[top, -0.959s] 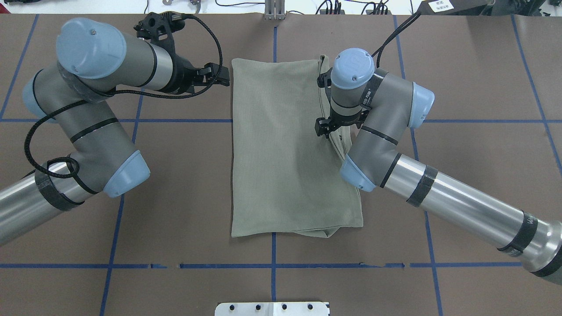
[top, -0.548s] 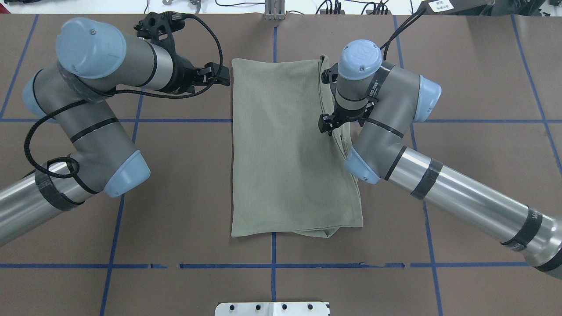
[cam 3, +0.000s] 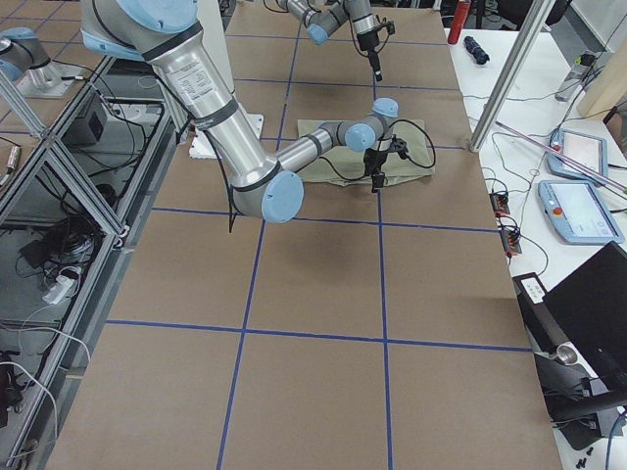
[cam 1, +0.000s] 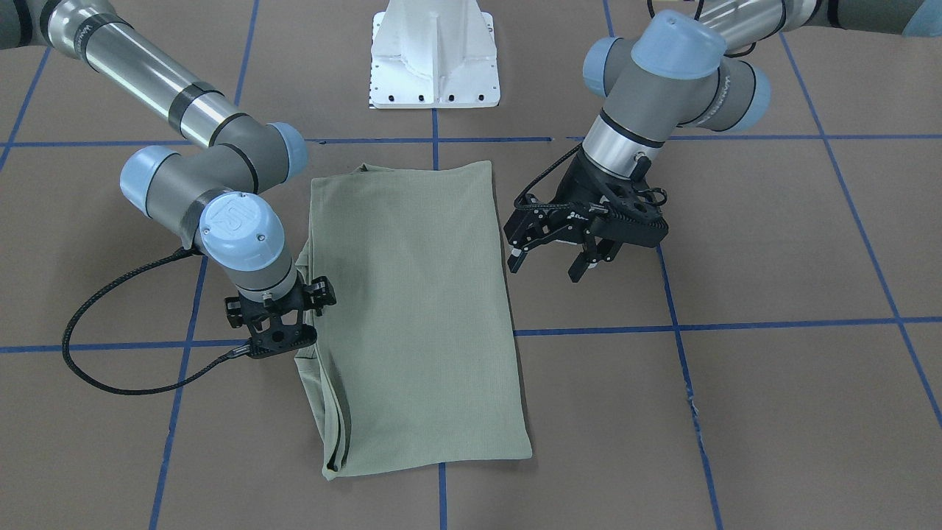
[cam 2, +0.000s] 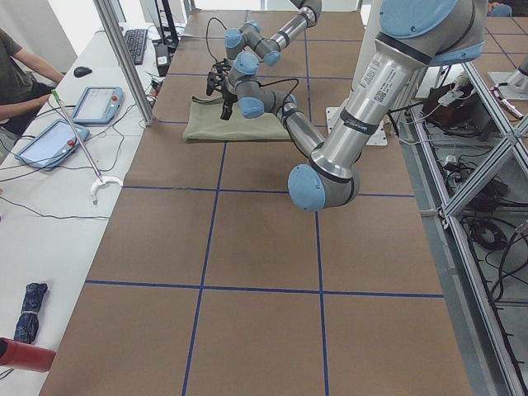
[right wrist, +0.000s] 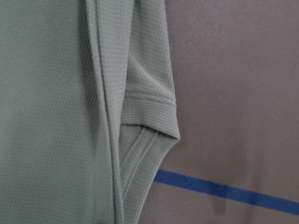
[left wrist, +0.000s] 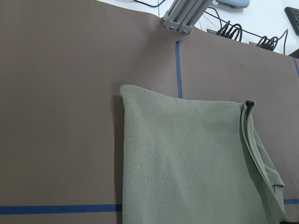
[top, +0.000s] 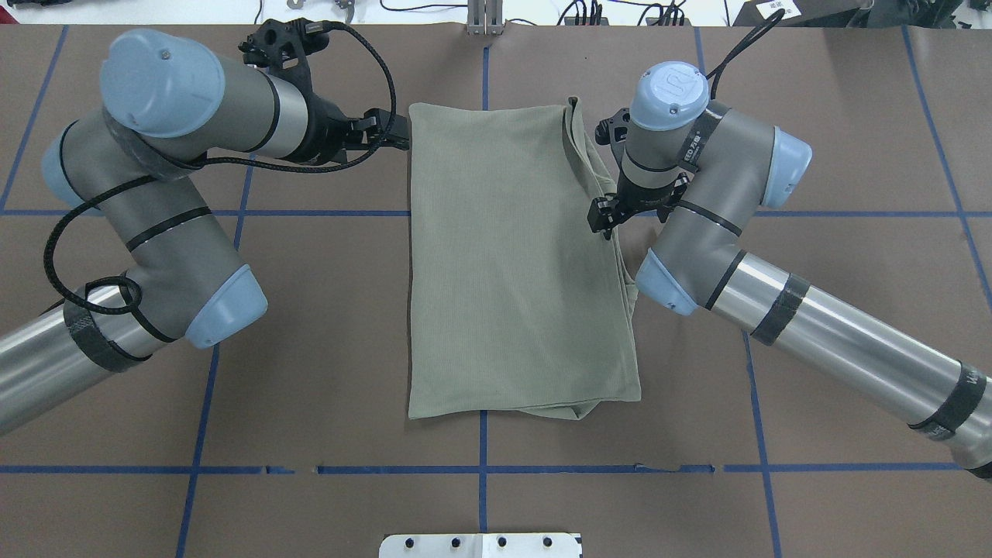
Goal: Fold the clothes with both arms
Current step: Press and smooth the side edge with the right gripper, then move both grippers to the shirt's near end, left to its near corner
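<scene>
The clothes are one sage-green ribbed shirt [top: 504,263] folded into a long rectangle at the table's middle, with layered edges and a cuff [right wrist: 149,112] along its right side. My left gripper [cam 1: 546,265] hovers open and holds nothing, just off the shirt's far left corner [top: 415,112]. My right gripper [cam 1: 283,331] points down over the shirt's right edge near the sleeve folds. Its fingers are hidden under the wrist, and the right wrist view shows only cloth and table. The left wrist view looks onto the shirt's [left wrist: 187,163] far end.
Blue tape lines [top: 480,469] grid the brown table. The white pedestal base [cam 1: 434,66] stands at the robot's edge and an aluminium post [top: 484,19] at the far edge. A side table with tablets [cam 2: 95,103] and a seated person lies beyond it.
My right arm has swung outward and farther away, carrying its wrist from over the shirt to the shirt's right edge. The left gripper has stayed where it was. The shirt's top layer has shifted outward along its right edge.
</scene>
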{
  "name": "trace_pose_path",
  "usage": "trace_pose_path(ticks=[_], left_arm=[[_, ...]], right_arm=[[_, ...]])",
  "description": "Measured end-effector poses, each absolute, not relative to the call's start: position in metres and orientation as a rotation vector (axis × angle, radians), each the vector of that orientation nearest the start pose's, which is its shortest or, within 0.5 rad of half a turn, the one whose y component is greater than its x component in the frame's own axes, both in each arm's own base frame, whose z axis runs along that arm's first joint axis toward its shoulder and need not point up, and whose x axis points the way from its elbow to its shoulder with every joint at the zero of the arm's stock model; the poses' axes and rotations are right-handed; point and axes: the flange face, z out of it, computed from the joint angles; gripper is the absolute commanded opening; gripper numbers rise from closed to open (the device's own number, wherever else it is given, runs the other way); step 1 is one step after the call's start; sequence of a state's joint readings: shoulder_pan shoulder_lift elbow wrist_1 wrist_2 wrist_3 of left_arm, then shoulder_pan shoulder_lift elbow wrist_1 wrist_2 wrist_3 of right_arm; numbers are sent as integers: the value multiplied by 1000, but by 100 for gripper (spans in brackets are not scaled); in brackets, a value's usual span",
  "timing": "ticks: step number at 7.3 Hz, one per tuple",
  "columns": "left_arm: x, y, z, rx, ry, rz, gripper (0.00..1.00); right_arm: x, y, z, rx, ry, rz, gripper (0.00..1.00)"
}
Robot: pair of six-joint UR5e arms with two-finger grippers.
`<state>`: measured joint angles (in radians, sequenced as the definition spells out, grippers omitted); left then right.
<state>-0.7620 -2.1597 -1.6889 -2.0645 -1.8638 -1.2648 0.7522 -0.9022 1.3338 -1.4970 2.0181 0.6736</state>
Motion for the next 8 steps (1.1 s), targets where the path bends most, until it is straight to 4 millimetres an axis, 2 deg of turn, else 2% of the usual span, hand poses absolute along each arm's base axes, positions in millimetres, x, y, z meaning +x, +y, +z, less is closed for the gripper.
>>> trace_pose_path(ticks=[2,5,6,8], left_arm=[[405,-531,202,387,1159,-222,100],[407,-530,205,379,1156,-218,100],[419,-520,207,335,1165,-217,100],[461,-478,216,146,1194,-256,100]], right_arm=[[-477,-586,361,73,-663,-246,100],[-472,-591,331,104,-700,-242,100],[-463,-584,319,121,-723,-242,100],[-428,-548,314,157,-769,-233,100]])
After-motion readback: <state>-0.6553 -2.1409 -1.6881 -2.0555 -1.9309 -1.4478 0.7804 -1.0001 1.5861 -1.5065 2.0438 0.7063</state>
